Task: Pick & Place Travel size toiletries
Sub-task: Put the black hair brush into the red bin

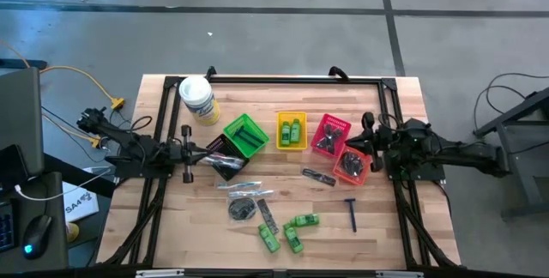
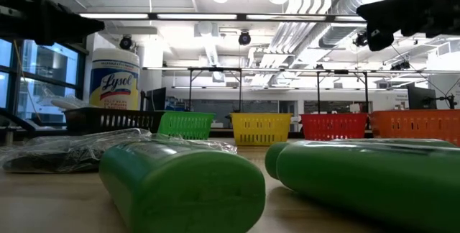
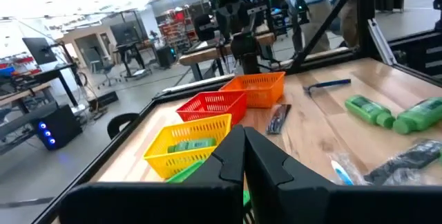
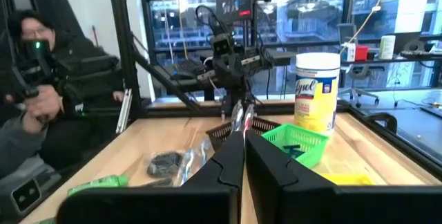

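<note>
Toiletries lie loose low in the overhead frame: green mini bottles [image 1: 294, 231] look light, rigid, slick; pinch one across its middle. Left gripper [image 1: 206, 156] and right gripper [image 1: 350, 143] hover shut, empty.

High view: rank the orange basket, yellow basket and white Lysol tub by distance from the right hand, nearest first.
1. Orange basket, just beside the right hand.
2. Yellow basket, mid-table.
3. White Lysol tub, far back-left corner.
</note>
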Robot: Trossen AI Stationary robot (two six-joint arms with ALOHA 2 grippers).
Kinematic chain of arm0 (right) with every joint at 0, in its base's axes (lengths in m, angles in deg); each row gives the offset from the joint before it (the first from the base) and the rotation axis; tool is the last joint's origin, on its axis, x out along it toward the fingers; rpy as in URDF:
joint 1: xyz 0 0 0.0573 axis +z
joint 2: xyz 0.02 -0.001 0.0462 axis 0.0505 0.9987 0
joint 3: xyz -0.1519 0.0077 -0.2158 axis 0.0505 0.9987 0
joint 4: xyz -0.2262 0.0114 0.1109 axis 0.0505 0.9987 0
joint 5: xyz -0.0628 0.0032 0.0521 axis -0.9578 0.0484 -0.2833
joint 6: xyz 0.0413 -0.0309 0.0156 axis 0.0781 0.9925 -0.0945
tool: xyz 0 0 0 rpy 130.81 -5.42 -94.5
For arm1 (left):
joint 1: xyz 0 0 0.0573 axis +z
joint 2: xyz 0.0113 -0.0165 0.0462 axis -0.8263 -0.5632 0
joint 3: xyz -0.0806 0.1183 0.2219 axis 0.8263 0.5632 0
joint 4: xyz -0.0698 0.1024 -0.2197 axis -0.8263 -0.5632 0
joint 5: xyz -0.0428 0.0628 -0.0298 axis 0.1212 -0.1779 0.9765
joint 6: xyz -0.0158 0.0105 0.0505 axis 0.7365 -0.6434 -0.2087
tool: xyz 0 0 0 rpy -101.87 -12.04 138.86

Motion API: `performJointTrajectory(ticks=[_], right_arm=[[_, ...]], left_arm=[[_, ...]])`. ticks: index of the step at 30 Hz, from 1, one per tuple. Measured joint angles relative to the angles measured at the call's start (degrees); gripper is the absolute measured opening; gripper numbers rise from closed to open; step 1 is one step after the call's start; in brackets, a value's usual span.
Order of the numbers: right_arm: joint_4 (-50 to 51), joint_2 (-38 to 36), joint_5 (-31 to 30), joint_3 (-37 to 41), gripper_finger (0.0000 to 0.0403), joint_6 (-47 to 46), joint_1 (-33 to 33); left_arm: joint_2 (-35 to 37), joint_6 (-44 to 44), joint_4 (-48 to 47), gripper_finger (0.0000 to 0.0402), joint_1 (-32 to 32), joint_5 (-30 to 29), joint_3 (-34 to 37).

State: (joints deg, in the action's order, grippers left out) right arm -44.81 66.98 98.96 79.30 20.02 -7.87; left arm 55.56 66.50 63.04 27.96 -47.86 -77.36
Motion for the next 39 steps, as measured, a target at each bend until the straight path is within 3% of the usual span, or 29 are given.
performJointTrajectory(ticks=[6,21,27,34,39], right_arm=[[-4.5,-0.3,-1.2,2.2,0.0008,-3.2,0.0],[0.6,-0.3,-2.3,2.4,0.0007,-6.6,-0.3],[1.9,-0.3,-4.0,2.5,0.0004,-6.1,-3.2],[2.7,-0.3,1.4,2.5,0.0004,-5.1,-6.1],[3.8,-0.3,2.0,2.5,0.0003,-5.1,-6.2]], left_arm=[[0.0,1.5,-0.1,0.0000,0.0,0.0,0.3],[0.0,2.2,0.0,0.0000,0.0,0.1,0.5],[-0.2,4.0,0.0,0.0000,0.0,0.1,0.6],[-2.9,5.1,0.0,0.0000,0.0,0.2,0.6],[-5.1,6.2,-0.1,0.0000,0.0,0.1,0.6]])
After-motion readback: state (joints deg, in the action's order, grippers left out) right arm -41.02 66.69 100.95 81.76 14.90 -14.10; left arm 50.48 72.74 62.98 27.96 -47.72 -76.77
